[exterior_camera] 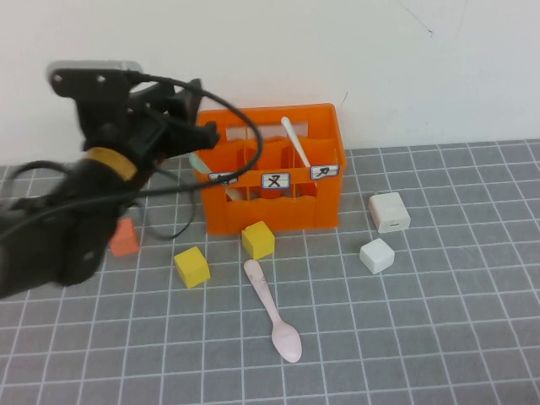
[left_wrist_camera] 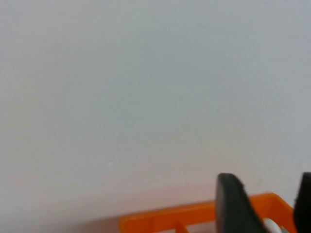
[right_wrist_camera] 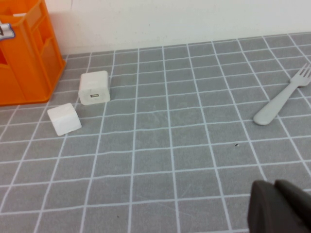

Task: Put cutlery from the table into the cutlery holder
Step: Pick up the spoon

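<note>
The left gripper point(exterior_camera: 201, 135) hung over the left end of the crate point(exterior_camera: 278, 207), raised off the table point(exterior_camera: 439, 337); its left wrist view showed two black fingers point(left_wrist_camera: 233, 206) standing apart with nothing between them, the crate's orange rim point(left_wrist_camera: 189, 213) below. A mint-green utensil point(exterior_camera: 199, 164) (only a sliver of it visible behind the arm) stood in the crate's left end.

Left of the crate, partly behind the arm, lay a small orange cube point(exterior_camera: 124, 239). Just in front of the crate sat two yellow cubes, one toward its left corner point(exterior_camera: 191, 267) and one point(exterior_camera: 258, 240) close to its front wall.

The crate was bright orange plastic with slotted sides, inner dividers and three small white labels point(exterior_camera: 275, 180) along its front. A cream-white utensil point(exterior_camera: 294, 141) leaned upright in one of its right-hand compartments, its handle rising above the rim.

In front of the crate, past the nearer yellow cube, the pink spoon point(exterior_camera: 272, 310) lay flat on the table, slim and pale, bowl pointing away from the crate.

Right of the crate sat a white charger point(exterior_camera: 389, 212) and, just in front of it, a white cube point(exterior_camera: 377, 255).

Well right of the crate, seen only from the right wrist, a pale fork point(right_wrist_camera: 282, 96) lay flat, tines pointing away from the crate. The right gripper point(right_wrist_camera: 282, 208) showed only as a dark edge low over the table, far right of the crate; its fingers were closed with nothing between them.
</note>
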Robot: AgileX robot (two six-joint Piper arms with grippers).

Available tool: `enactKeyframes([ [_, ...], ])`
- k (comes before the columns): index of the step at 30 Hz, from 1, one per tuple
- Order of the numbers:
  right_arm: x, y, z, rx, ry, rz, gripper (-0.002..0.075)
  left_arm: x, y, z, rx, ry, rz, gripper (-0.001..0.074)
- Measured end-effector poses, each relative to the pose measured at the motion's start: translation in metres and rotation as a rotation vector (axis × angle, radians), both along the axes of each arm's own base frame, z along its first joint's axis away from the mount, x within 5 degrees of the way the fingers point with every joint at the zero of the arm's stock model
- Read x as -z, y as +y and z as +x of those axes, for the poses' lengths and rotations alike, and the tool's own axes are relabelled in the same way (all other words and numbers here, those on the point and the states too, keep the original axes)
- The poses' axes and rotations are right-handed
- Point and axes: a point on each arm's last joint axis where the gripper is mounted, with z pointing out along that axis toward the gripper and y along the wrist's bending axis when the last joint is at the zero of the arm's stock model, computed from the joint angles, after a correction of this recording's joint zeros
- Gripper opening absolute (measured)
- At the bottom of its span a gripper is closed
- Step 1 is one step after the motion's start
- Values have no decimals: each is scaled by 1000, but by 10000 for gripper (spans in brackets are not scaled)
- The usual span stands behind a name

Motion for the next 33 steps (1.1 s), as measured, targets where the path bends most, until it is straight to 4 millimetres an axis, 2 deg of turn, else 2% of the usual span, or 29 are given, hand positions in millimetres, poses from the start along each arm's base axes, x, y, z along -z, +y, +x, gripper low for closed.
enactKeyframes([
  [3, 0, 0, 0, 0, 0, 0, -3, -18, 6, -32, 43, -3, 86, 111],
  [4, 0, 0, 0, 0, 0, 0, -3, -22, 8, -43, 55, -6, 113, 73],
  [7, 0, 0, 0, 0, 0, 0, -3, -34, 16, -75, 83, -20, 185, 22],
  [11, 0, 0, 0, 0, 0, 0, -3, -36, 29, -112, 78, 9, 232, 5],
  [16, 0, 0, 0, 0, 0, 0, -3, -28, 43, -154, 69, 12, 220, 0],
  [24, 0, 0, 0, 0, 0, 0, -3, -8, 62, -207, 42, 51, 156, 0],
  [29, 0, -1, 0, -5, -3, -35, -3, -3, 76, -235, -4, 85, 148, 0],
  [31, -1, 2, 0, 0, -10, 72, -3, -3, 82, -246, -30, 114, 156, 0],
  [33, -3, 8, 0, 13, -7, 337, -3, 1, 88, -256, -56, 157, 168, 0],
])
